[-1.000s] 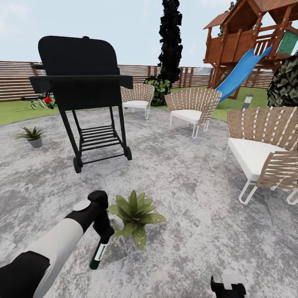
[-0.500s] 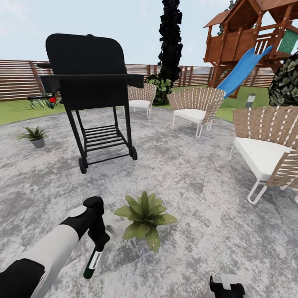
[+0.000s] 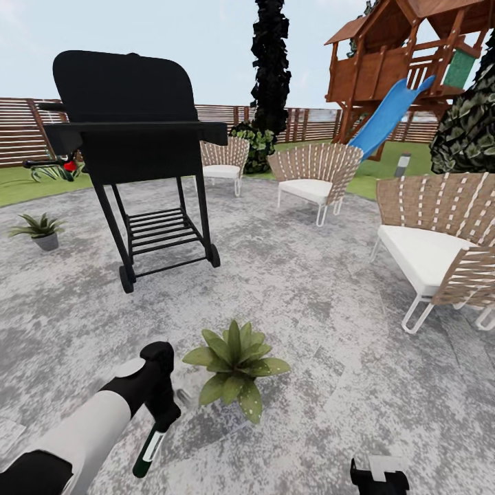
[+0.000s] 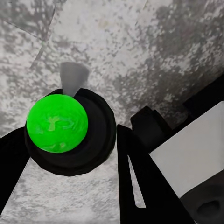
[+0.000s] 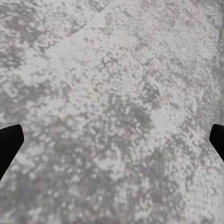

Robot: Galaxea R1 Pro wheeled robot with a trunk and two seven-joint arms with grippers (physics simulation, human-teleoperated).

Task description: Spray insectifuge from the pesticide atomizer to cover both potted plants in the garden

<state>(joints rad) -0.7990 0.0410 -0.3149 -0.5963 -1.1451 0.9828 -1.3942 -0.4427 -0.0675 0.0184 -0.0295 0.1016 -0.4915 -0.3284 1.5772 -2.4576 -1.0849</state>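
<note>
At the far left of the grey paving (image 3: 309, 289), a potted plant (image 3: 38, 229) sits in a little grey pot near the lawn's edge. Right of it stands a black barbecue grill (image 3: 134, 148) on wheels, lid shut.

In the near left, the left arm reaches forward and its pincer (image 3: 159, 418) is clamped on the pesticide atomizer (image 3: 148, 450), a dark bottle with a white band, hanging tilted just above the paving. In the left wrist view the bottle (image 4: 67, 128) sits between the dark fingers (image 4: 140, 182), its round end showing bright green.

Just right of that pincer, near but apart from the bottle, grows the second potted plant (image 3: 235, 364), its broad leaves spread over the paving.

The right pincer (image 3: 378, 476) shows at the near right edge; in the right wrist view its fingertips (image 5: 9, 142) stand wide apart over bare paving.

Further right stand wicker chairs (image 3: 440, 247) with white cushions, and beyond them a wooden playhouse (image 3: 412, 51) with a blue slide (image 3: 385, 117), before the slatted fence (image 3: 24, 130).
</note>
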